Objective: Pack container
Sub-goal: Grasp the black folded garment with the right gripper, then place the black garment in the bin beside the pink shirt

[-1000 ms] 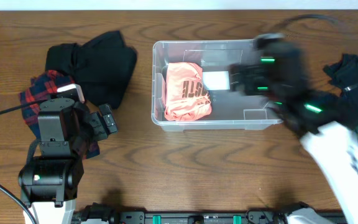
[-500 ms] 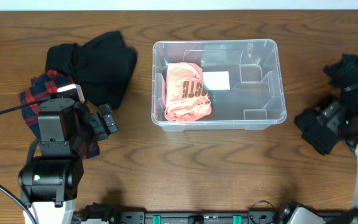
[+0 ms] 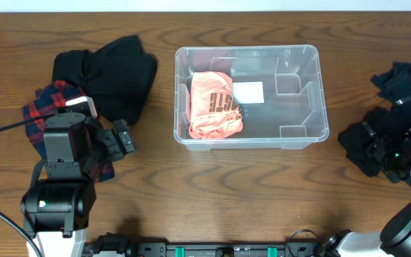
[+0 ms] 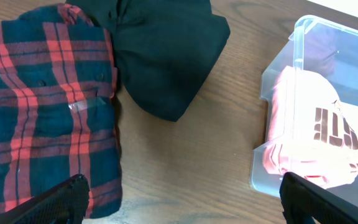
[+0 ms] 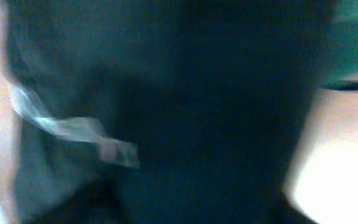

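The container (image 3: 291, 107) is set at mid-table, with a pink garment (image 3: 215, 106) folded in its left end. It is judged light, stiff and slick, best gripped at the rim. The left gripper (image 3: 123, 140) is held open near plaid cloth (image 4: 42, 112); the right gripper (image 3: 394, 148) is seen over dark clothes (image 3: 405, 86), and whether its fingers are apart cannot be told

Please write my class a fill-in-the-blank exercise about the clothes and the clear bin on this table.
The container holds exactly ____ garment. In the overhead view, that pink garment lies at the container's ____ end. The plain garment beside the red plaid shirt is ____ in colour.
Missing words: one; left; black.
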`<state>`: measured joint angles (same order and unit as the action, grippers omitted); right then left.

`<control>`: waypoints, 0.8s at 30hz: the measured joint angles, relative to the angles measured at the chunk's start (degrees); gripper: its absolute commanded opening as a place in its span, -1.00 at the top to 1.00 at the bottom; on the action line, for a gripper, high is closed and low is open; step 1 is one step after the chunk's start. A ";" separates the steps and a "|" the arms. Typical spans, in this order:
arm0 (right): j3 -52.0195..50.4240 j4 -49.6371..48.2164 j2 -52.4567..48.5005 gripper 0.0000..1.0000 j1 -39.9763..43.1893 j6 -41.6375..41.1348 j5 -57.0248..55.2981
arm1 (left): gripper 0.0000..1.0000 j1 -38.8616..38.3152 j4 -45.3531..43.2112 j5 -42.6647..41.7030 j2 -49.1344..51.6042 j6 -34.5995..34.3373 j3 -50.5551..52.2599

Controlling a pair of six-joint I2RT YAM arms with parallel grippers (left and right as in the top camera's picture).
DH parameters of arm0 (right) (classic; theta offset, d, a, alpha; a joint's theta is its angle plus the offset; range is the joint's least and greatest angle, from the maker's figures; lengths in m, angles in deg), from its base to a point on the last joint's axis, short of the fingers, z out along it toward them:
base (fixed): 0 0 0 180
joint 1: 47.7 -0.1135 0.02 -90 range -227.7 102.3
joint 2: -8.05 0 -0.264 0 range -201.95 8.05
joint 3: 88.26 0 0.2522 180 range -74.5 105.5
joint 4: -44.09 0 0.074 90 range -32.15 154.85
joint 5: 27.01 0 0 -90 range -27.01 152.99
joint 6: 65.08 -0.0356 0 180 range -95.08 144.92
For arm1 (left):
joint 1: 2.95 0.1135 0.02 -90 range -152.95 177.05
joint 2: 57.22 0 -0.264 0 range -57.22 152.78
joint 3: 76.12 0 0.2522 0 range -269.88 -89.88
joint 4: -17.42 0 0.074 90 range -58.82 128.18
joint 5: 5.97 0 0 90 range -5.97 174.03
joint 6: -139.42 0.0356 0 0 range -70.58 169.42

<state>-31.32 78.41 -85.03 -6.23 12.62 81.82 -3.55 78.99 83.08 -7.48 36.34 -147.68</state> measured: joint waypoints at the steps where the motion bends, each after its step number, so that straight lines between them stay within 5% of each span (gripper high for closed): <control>1: 0.02 -0.31 -0.24 0.97 0.02 0.26 1.46 | -0.96 0.00 0.00 0.00 0.00 0.00 0.00; 8: 0.26 1.88 2.58 0.98 0.20 1.68 9.25 | -0.96 0.00 0.00 0.00 0.00 0.00 0.00; 13: 3.39 5.14 14.93 0.97 -2.38 1.90 12.35 | -0.96 0.00 0.00 0.00 0.00 0.02 0.00; 19: 11.28 5.49 29.20 0.97 -15.78 1.95 14.10 | -0.96 0.00 0.00 0.00 0.00 0.00 0.00; 24: 11.78 6.05 29.73 0.97 -32.41 2.08 12.46 | -0.96 0.00 0.00 0.00 0.00 0.00 0.00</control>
<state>-19.54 84.46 -55.30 -38.65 14.70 94.28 -3.55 78.99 83.08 -7.48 36.34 -147.68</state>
